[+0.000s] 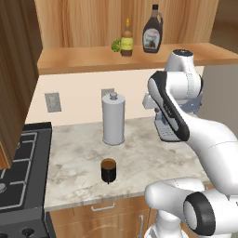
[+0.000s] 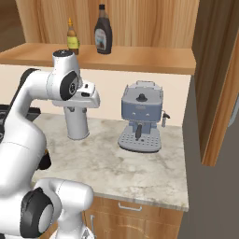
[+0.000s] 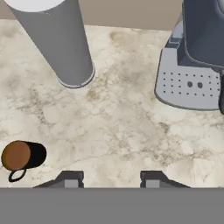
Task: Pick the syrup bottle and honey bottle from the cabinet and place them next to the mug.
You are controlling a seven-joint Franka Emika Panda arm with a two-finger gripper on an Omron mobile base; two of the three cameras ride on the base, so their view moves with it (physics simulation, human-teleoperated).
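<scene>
A simulated kitchen seen from behind a white robot arm that rises over a pale marbled counter (image 1: pixel 79 153). Nearest the viewer, close to the counter's front edge, stands the mug (image 1: pixel 109 170), short and black with a brown inside, upright, with open counter around it. In the hand view, which looks straight down, the gripper (image 3: pixel 111 179) hangs above bare counter, its two dark fingertips standing apart with nothing between them; it is open, and it holds nothing. Further back, a tall grey canister (image 1: pixel 113 119) with a knob stands near the wall, and to its right a grey espresso machine (image 2: pixel 140 122) sits against the backsplash. Farthest and highest, on the shelf of the wooden cabinet (image 1: pixel 93 58), the honey bottle (image 1: pixel 126 42) and the syrup bottle (image 1: pixel 152 30) stand upright, near each other but apart; a small green object beside the honey is too small to identify. Both look like rigid, smooth bottles that could slip. The slim honey bottle is probably light and easy to tip, best pinched across its body. The syrup bottle is wider and likely heavier, so its narrow neck below the cap is probably the safer hold.
</scene>
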